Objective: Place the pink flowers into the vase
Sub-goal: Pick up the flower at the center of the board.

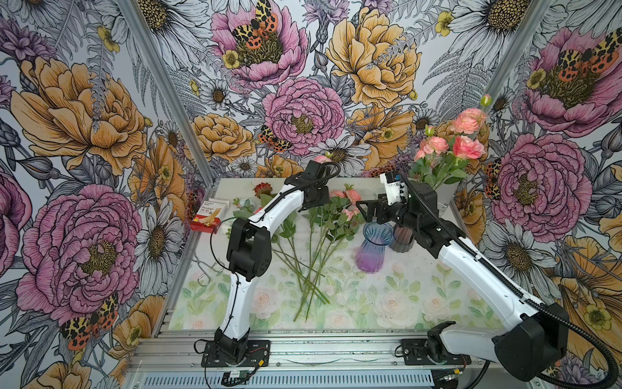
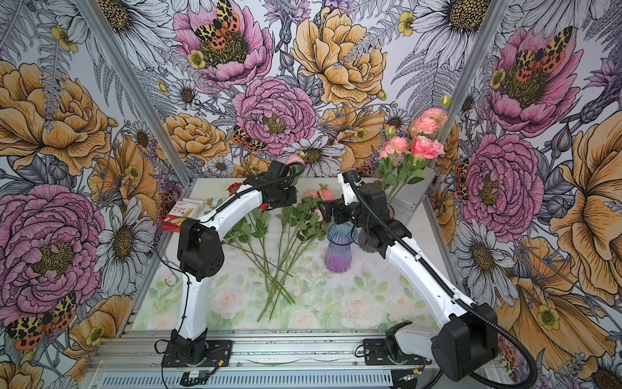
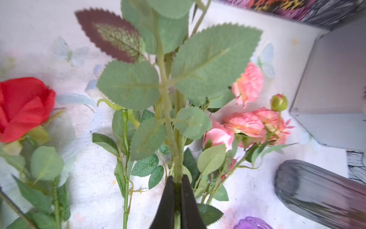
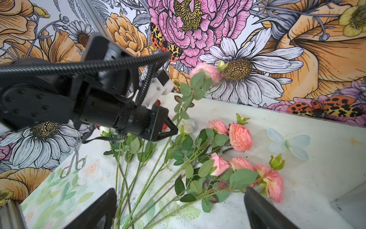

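The left end effector [image 3: 177, 179] is clenched on one pink flower's stem [image 3: 164, 89], which runs up and away toward the back wall [image 1: 303, 101], while the blue-purple vase [image 2: 409, 198] stands to its right, nearer the gaping right end effector [image 4: 179, 193] hanging over the pink flowers [image 1: 336, 215] lying on the desk [image 1: 420, 303].

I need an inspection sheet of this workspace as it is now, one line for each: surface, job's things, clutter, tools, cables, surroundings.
Surface: pale flower-printed cover, dark specks.
Job's things: pink flowers lie on the cover; one pink spray is lifted; more pink blooms stand in the grey angular container; blue-purple vase, no stems seen inside.
Clutter: red rose, bandage box, metal tongs, smoky ribbed vase.
Tools: left tool shut on the lifted spray's stem; right tool open above the lying flowers.
Cables: black corrugated hose on the left arm; thin black loop beside it.
Surroundings: floral wallpaper on three sides.
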You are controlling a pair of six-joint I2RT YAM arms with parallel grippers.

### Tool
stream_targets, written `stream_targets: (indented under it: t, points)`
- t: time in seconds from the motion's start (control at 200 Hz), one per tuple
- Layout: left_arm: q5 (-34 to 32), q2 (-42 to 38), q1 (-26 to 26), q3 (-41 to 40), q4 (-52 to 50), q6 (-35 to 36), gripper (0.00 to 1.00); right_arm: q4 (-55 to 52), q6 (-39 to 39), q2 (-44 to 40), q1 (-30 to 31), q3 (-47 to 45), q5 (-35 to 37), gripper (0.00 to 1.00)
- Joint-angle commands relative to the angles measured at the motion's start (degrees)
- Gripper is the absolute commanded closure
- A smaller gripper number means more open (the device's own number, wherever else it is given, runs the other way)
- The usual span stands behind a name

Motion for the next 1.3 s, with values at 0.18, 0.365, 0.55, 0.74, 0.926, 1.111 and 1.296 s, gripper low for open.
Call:
stream_targets:
  t: [0.18,0.365,0.55,0.74,0.926,1.111,1.296]
  points:
    - [-1.97,-11.87,-0.92,-4.08,7.34,0.79,1.00,0.35,0.90,-3.07,-0.25,-1.01,-3.62,0.01]
    - [1.88,-21.41,-2.56,-10.24,17.58,-0.28,1.00,0.06,2.33,-1.47,-0.10,1.58,-7.83,0.05]
    - [5.79,-29.17,-4.38,-21.49,31.93,-1.20,1.00,0.04,2.57,0.54,1.26,4.11,-9.18,0.09]
    - [7.71,-34.50,-5.56,-30.96,44.11,-3.36,1.00,0.10,3.45,0.99,2.08,5.04,-11.94,0.16]
    - [7.41,-35.17,-7.66,-33.30,48.01,-4.42,1.00,0.11,4.13,1.87,2.79,6.74,-12.89,0.22]
    - [6.87,-35.64,-9.19,-33.27,49.32,-4.95,1.00,0.11,4.36,3.68,3.86,8.06,-12.73,0.32]
    - [6.93,-36.57,-9.40,-33.90,49.31,-5.36,1.00,0.18,4.41,5.02,4.80,9.56,-12.56,0.38]
